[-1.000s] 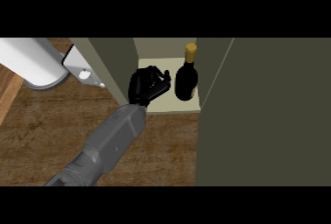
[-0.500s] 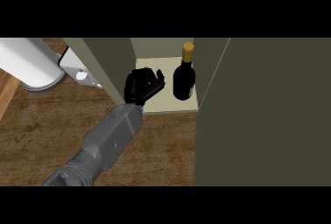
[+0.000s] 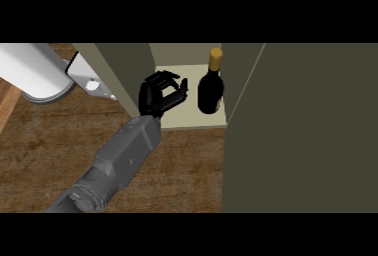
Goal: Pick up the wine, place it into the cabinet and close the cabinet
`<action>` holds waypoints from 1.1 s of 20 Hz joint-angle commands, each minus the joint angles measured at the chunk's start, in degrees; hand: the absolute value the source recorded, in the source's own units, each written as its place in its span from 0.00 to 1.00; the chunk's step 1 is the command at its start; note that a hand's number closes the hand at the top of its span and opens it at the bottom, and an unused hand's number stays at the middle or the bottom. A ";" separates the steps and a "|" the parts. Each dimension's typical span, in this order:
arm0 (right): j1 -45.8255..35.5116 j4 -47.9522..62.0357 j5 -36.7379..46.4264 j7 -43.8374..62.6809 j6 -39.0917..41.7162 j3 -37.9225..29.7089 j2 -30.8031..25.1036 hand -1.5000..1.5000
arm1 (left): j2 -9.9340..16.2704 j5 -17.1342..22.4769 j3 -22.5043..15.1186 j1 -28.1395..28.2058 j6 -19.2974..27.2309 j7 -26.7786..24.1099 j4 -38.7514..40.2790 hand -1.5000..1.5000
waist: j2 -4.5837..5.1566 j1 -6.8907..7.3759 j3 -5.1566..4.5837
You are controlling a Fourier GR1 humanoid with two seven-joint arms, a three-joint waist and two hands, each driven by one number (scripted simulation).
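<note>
The wine bottle, dark with a gold cap, stands upright on the pale cabinet shelf, at the right of the opening. My left hand is at the shelf's left, just beside the bottle and not touching it. Its fingers are relaxed and hold nothing, with the thumb toward the bottle. The cabinet door stands open as a wide dark olive panel on the right. My right hand does not show.
The cabinet's left wall rises right behind my hand. A large pale cylinder with a white block lies at the upper left. The wooden counter spreads under my forearm.
My left hand has drawn a little to the left, so the gap to the bottle is slightly wider. The bottle stays upright on the shelf.
</note>
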 commanded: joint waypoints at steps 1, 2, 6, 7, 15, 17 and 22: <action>0.07 0.09 -0.47 -0.23 0.28 -1.36 -0.72 0.00 | 1.63 -1.13 1.16 2.40 -1.66 -6.65 1.44 0.00 | -0.59 1.16 0.35; -0.98 -2.71 -0.33 3.48 -1.78 -0.30 -0.19 0.00 | 1.90 -1.45 1.01 2.26 -2.16 -5.44 -0.16 0.00 | -0.90 1.79 0.34; 0.04 0.35 1.19 -0.91 -0.02 -0.19 -0.08 0.00 | 0.95 -2.69 0.50 3.65 -1.65 -7.71 -2.51 0.00 | -1.07 2.28 0.39; -1.11 -0.29 -0.72 1.81 -0.66 -1.45 -0.82 0.00 | 0.28 -2.59 0.57 2.56 0.23 -5.61 -5.19 0.00 | -1.32 2.78 0.40; 0.63 -0.94 0.00 1.99 -1.16 -0.97 -0.15 0.00 | 1.97 -6.03 -4.36 11.22 4.16 -3.33 -17.33 0.00 | -2.02 4.48 0.45; -1.97 -0.74 -0.08 3.33 -1.83 -1.62 -0.79 0.00 | 4.82 -7.17 -5.42 11.56 5.05 -1.08 -22.20 0.00 | -2.04 4.78 0.44; 0.56 -2.42 -2.30 2.98 -1.18 -3.37 -1.13 0.00 | 7.66 -9.62 -10.66 19.73 7.27 6.12 -40.10 0.00 | -2.28 5.34 0.49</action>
